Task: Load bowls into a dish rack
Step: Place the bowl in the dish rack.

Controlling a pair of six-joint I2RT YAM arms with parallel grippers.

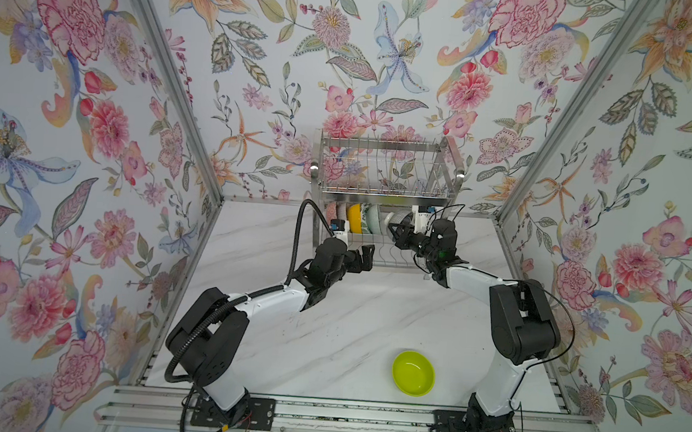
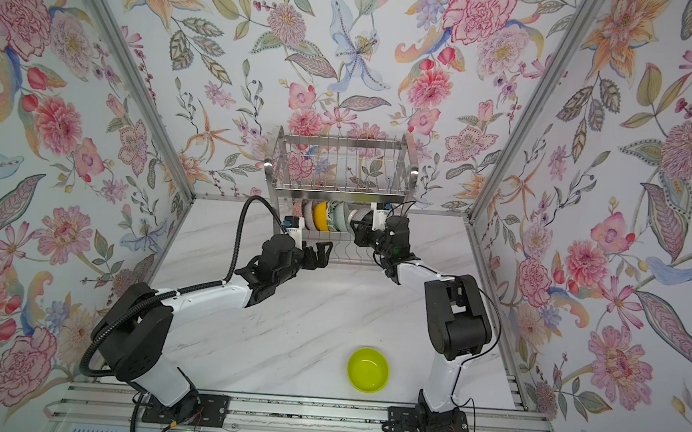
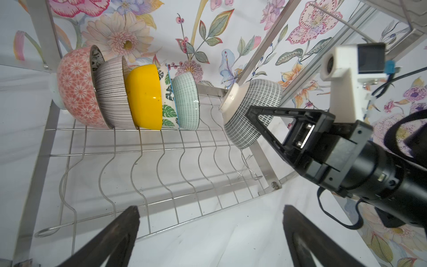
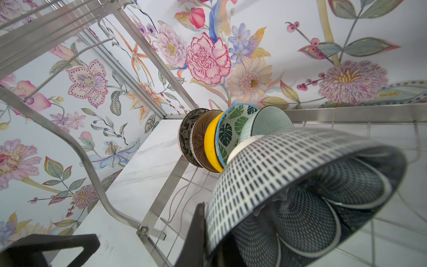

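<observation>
No text, label, brand, number or sign can be read in any view; the tiny dark marks on the white plastic camera mount (image 1: 341, 235) at the left arm's wrist, seen in a top view, are too small to make out.

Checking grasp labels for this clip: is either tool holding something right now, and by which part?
The right tool pinches the blue-grey dashed bowl by its side wall at the rim. The left tool is open, empty.
</observation>
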